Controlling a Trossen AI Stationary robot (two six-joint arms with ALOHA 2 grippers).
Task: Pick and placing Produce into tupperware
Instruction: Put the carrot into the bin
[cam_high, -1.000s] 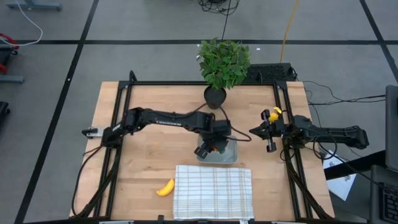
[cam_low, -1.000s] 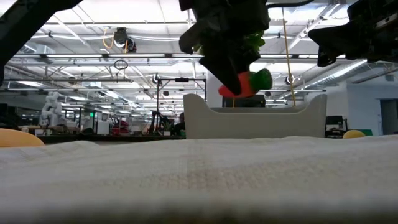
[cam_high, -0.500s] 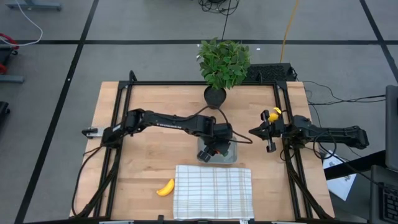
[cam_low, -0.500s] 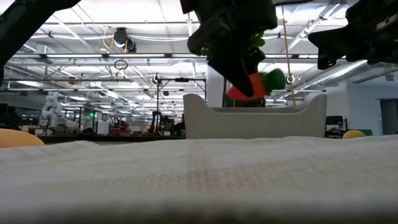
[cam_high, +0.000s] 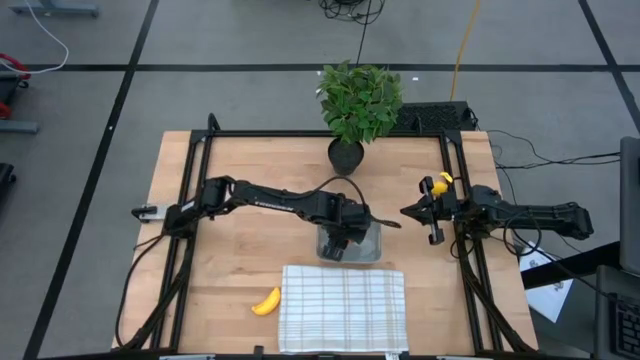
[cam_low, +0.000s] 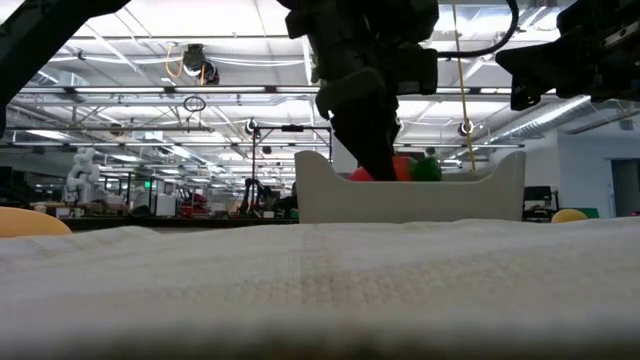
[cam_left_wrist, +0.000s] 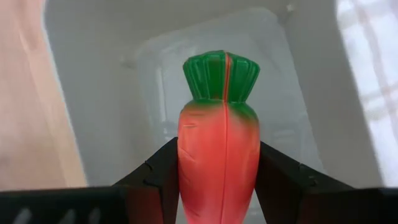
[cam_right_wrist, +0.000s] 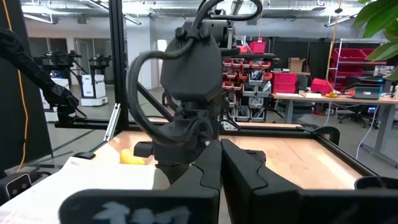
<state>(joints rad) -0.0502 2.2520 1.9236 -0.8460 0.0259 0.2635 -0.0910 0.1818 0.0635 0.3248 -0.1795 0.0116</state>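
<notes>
Produce is partly handled: the orange toy carrot with green top (cam_left_wrist: 219, 155) sits clamped in the left gripper (cam_left_wrist: 217, 180), low inside the shallow translucent grey-clear plastic tupperware (cam_high: 368, 247), not released. The curved yellow banana (cam_high: 266, 302) lies beside the white checked cloth (cam_high: 343, 307); the small round yellow fruit (cam_high: 444, 179) sits by the right gripper (cam_high: 418, 211), fingers closed, empty.

orange carrot (cam_left_wrist: 219, 155) inside tupperware (cam_left_wrist: 93, 93); banana (cam_high: 266, 302) on table.

Grey floor (cam_high: 80, 120) with black lines; wooden table (cam_high: 250, 160); red storage bins (cam_right_wrist: 273, 78) beyond.
</notes>
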